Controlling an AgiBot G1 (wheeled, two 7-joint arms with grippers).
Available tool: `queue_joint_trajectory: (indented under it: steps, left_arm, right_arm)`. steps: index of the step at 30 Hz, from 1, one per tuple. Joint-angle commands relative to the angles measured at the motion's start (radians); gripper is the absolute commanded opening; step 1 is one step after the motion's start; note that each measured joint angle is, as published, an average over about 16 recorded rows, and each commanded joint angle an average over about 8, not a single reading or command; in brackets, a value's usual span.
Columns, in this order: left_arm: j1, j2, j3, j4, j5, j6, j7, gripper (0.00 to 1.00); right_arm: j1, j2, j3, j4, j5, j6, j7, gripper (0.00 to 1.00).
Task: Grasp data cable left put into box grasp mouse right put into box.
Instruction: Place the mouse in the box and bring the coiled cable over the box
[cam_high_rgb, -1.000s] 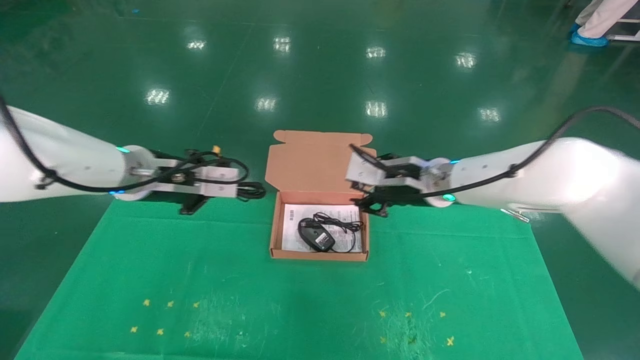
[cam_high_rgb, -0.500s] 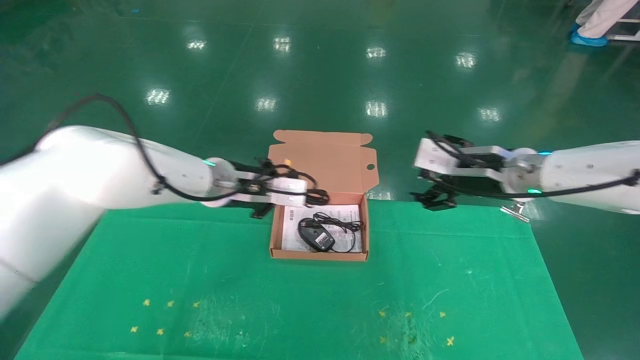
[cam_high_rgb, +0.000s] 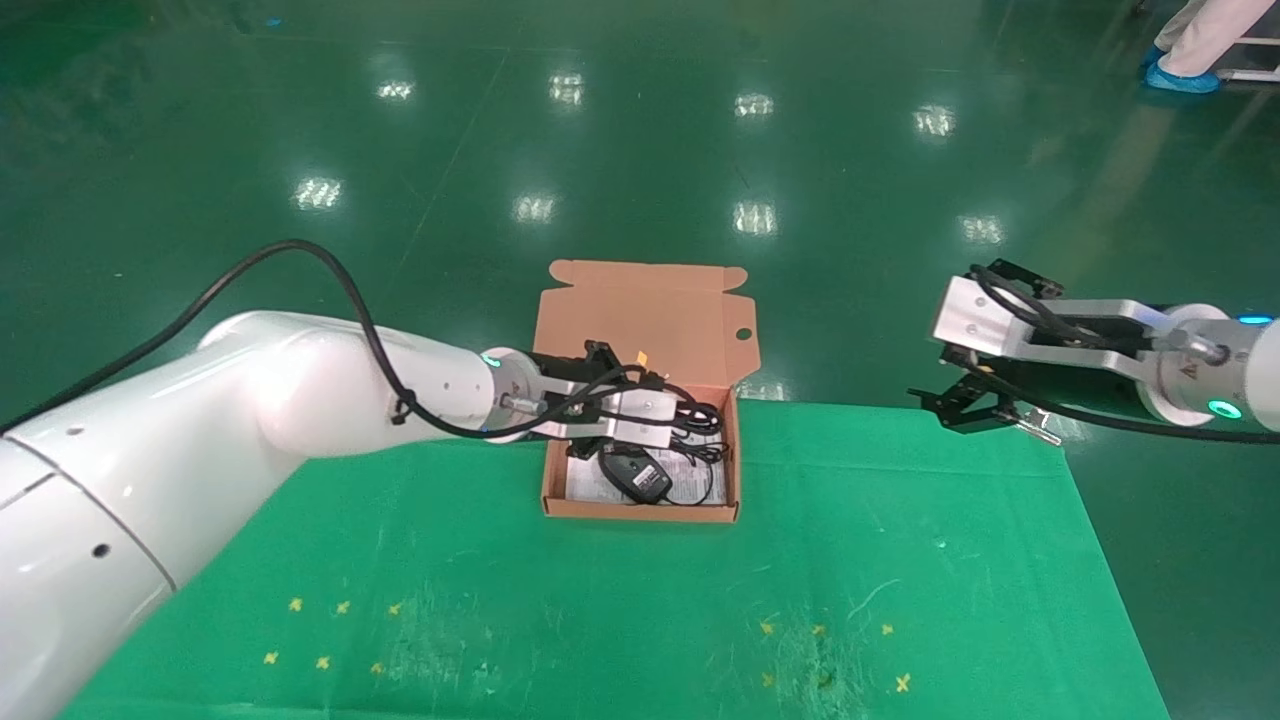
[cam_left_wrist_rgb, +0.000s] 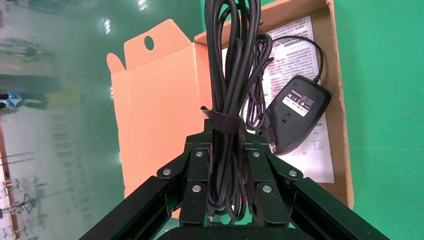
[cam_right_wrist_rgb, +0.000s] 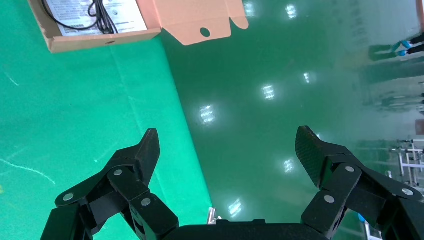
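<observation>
Two grippers show in the head view: the left gripper (cam_high_rgb: 690, 418) hangs over the box (cam_high_rgb: 640, 508) on the green counter (cam_high_rgb: 900, 560), carrying the data cable (cam_high_rgb: 700, 412), while the mouse (cam_high_rgb: 633, 474) already lies inside on the printed sheet; the right gripper (cam_high_rgb: 965, 408) sits well off beside the counter's far edge. From the left wrist, the fingers (cam_left_wrist_rgb: 196, 172) pinch the strapped bundle above the mouse. From the right wrist, the gripper is spread wide and empty. Judged step: placing the cable; next, lower beside the mouse and release.
</observation>
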Motion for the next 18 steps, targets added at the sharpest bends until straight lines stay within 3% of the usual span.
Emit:
queue_joint_trajectory:
  steps: [1,9,18]
  left_arm:
    - [0.0,0.001,0.021,0.001,-0.016,-0.016,0.0,0.0]
    - [-0.01,0.004,0.068,0.02,-0.059,-0.043,-0.019,0.97]
    - [-0.013,0.004,0.075,0.023,-0.064,-0.047,-0.02,1.0]
  right_arm:
    - [-0.001,0.016,-0.001,0.021,-0.009,0.003,0.014,1.0]
    - [-0.004,0.052,-0.001,0.068,-0.02,0.012,0.035,1.0]
    - [-0.004,0.054,-0.001,0.072,-0.022,0.014,0.037,1.0]
